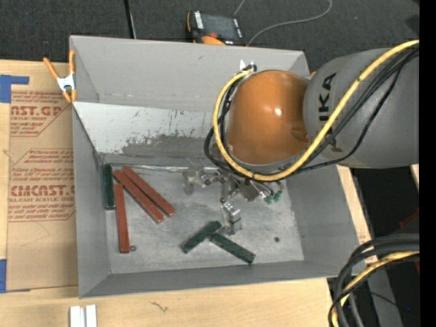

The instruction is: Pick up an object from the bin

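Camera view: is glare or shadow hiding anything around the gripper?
Camera view: a soft highlight sits on the arm's orange domed cover; the arm shades the grey metal bin floor beneath it, yet the gripper and the two dark green flat bars just below it are readable; the red-brown flat bars at left are evenly lit.

Arm in from right; orange wrist cover up, yellow cable looped round; jaws point down.

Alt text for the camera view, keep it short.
The arm's gripper hangs over two dark green bars meeting in a V low in the grey bin. Reddish-brown bars and another green bar lie at the bin's left.
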Motion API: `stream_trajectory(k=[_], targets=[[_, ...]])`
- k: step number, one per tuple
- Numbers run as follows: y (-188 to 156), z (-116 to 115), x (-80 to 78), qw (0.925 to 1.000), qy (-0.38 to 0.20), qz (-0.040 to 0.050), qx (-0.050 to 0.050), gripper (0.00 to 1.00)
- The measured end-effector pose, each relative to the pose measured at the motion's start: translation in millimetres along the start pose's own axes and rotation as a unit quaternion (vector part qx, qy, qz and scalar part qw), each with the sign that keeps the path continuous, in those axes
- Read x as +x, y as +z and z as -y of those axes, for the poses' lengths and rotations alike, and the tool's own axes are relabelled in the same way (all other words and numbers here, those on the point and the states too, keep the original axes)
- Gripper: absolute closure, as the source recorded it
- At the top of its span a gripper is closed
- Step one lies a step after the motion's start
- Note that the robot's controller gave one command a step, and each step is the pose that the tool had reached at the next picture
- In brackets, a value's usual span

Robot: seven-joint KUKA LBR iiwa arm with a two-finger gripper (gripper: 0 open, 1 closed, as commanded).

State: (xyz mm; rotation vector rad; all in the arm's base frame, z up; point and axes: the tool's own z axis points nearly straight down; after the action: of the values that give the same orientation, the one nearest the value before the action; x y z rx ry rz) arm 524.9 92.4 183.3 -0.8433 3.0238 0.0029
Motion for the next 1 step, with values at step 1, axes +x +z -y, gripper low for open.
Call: stream_trajectory(k=[1], targets=[[108.6,26.1,37.2,1.0,0.008,-0.0052,-0.001,0.0]])
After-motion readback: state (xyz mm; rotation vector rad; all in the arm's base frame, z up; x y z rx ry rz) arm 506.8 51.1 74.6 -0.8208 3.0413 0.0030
